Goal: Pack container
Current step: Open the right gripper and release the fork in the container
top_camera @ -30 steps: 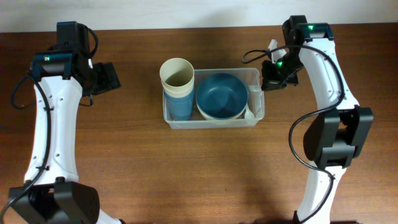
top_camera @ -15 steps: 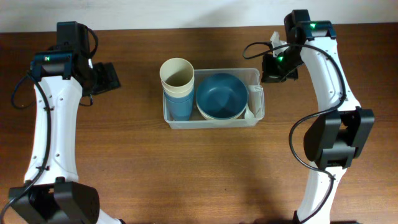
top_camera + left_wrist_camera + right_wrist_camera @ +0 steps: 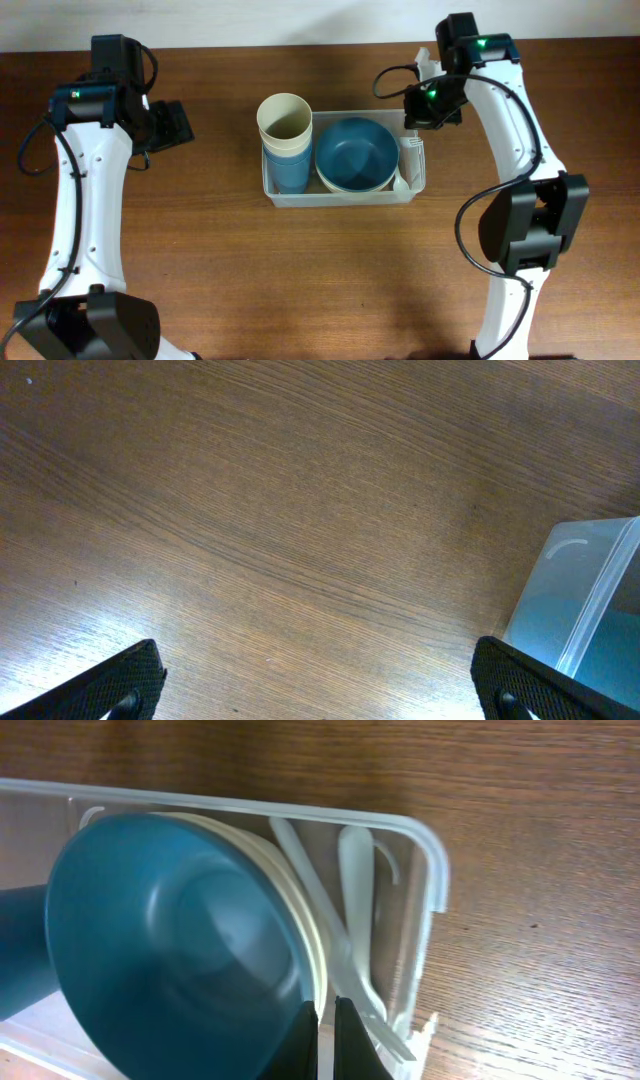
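Note:
The clear plastic container [image 3: 340, 200] sits mid-table. It holds a blue bowl [image 3: 355, 150] nested in a cream bowl, a cream cup [image 3: 285, 118] stacked on blue cups [image 3: 290, 172], and white utensils [image 3: 408, 165] along its right end. My right gripper [image 3: 420, 105] is shut and empty above the container's back right corner. In the right wrist view its fingers [image 3: 325, 1040] hover over the bowl [image 3: 170, 930] rim, beside the utensils [image 3: 355, 900] and the container rim [image 3: 435, 870]. My left gripper [image 3: 178, 125] is open and empty, left of the container; its fingers [image 3: 320, 690] frame bare wood.
A corner of the container [image 3: 590, 610] shows at the right edge of the left wrist view. The wooden table's back edge meets a pale wall just behind both arms.
My right gripper has moved left and back, from beside the container's right end to over its back right corner. The left arm has not moved.

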`<state>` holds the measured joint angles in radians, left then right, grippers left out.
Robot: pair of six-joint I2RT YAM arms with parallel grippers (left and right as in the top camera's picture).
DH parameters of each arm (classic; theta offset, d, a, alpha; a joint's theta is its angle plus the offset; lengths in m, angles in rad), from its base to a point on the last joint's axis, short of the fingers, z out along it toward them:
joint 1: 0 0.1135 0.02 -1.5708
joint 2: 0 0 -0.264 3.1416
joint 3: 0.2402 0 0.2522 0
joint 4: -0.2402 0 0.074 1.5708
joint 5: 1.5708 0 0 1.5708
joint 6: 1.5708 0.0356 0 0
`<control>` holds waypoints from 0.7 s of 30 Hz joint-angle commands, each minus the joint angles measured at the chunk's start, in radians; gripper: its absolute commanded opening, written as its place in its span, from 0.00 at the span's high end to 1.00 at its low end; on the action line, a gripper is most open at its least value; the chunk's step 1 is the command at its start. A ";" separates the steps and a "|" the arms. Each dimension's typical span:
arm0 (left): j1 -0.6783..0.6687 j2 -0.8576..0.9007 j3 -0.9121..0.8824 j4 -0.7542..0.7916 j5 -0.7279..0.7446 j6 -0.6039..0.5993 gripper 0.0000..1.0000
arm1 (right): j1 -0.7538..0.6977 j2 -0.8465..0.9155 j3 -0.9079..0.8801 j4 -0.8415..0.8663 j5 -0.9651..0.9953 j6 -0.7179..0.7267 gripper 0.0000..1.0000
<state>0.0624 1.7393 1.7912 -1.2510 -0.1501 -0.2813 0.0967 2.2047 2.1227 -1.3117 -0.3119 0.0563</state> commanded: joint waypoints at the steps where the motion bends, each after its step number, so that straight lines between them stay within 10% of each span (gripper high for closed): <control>1: 0.004 0.000 -0.007 0.002 -0.004 -0.010 0.00 | 0.008 -0.005 0.023 -0.012 0.050 0.013 0.96; 21: 0.004 0.000 -0.007 0.002 -0.004 -0.010 0.00 | 0.008 0.003 0.023 -0.060 0.099 0.026 0.96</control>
<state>0.0624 1.7393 1.7912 -1.2510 -0.1501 -0.2813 0.1028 2.2047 2.1227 -1.3750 -0.2256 0.0788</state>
